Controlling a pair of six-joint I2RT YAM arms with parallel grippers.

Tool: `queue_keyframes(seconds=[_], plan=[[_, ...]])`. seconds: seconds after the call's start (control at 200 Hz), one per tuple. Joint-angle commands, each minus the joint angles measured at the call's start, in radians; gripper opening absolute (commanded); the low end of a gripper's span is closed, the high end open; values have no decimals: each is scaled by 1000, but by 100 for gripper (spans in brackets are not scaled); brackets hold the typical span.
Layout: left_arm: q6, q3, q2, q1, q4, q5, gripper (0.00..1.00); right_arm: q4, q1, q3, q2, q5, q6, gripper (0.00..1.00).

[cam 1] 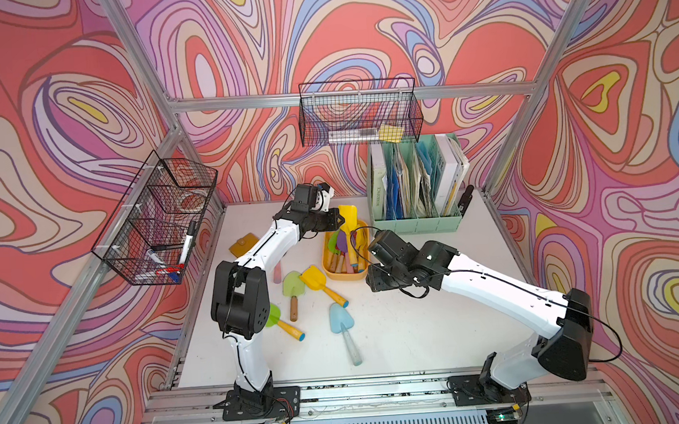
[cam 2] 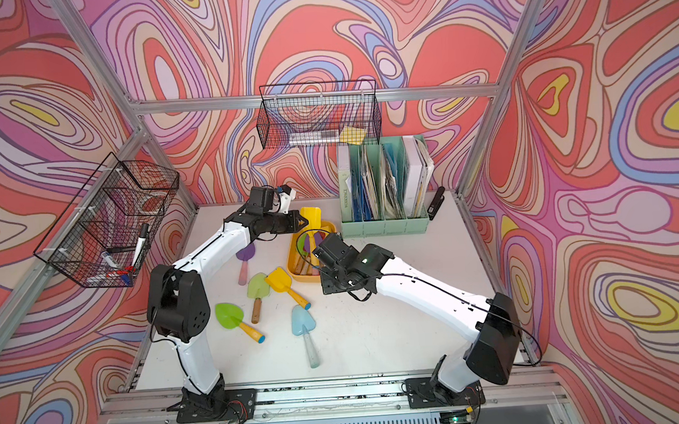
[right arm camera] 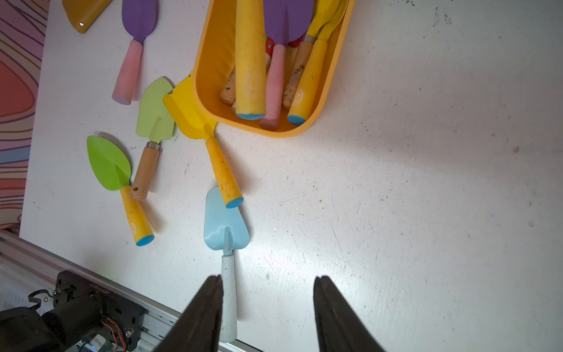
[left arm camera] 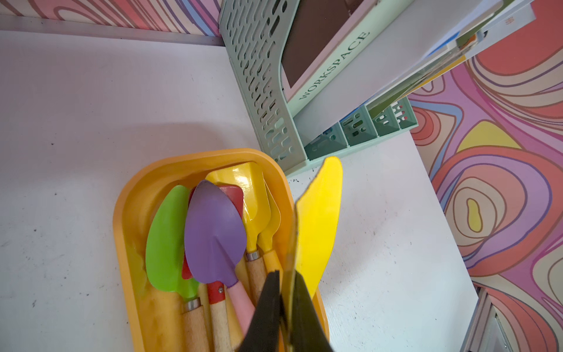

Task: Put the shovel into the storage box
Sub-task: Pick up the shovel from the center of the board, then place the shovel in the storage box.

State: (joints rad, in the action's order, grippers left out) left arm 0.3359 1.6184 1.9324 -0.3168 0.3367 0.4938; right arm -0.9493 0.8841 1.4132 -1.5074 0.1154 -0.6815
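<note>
The yellow-orange storage box [cam 1: 326, 261] [left arm camera: 128, 213] [right arm camera: 274, 132] sits mid-table and holds several shovels in green, purple, red and yellow. My left gripper [left arm camera: 288, 274] [cam 1: 340, 219] is shut on the blade edge of a yellow shovel [left arm camera: 320, 219] [cam 1: 349, 217] over the box's far end. This shovel's yellow handle [right arm camera: 249, 61] slants over the inside of the box. Over bare table on the near side of the box, my right gripper [right arm camera: 268, 280] stands open and holds nothing. A light blue shovel [right arm camera: 225, 225] [cam 1: 341, 320] lies beside one of its fingers [right arm camera: 210, 292].
Loose on the table left of the box lie a yellow shovel [cam 1: 317, 282], two green shovels [cam 1: 293, 289] [cam 2: 229, 314] and a purple one [cam 2: 245, 254]. A tan wallet [cam 1: 244, 244], a mint-green file organizer [cam 1: 416, 221], a stapler [cam 1: 465, 200] and two black wire baskets [cam 1: 358, 112] [cam 1: 158, 218] stand around.
</note>
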Motion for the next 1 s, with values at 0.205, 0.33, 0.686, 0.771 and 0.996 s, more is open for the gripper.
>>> queue_keyframes(seconds=[0.205, 0.33, 0.686, 0.771, 0.996], plan=[[-8, 35, 137, 0, -142, 35, 0, -19, -7, -34, 49, 30, -32, 50], [3, 41, 172, 0, -174, 29, 0, -27, -9, -40, 54, 33, -38, 50], [-12, 87, 252, 1, -153, 46, 0, -36, -19, -34, 38, 26, -34, 50], [-28, 111, 275, 0, -119, 57, 0, -34, -20, -31, 33, 23, -32, 50], [-96, 181, 323, -1, 3, 76, 0, -29, -24, -31, 23, 16, -26, 50]])
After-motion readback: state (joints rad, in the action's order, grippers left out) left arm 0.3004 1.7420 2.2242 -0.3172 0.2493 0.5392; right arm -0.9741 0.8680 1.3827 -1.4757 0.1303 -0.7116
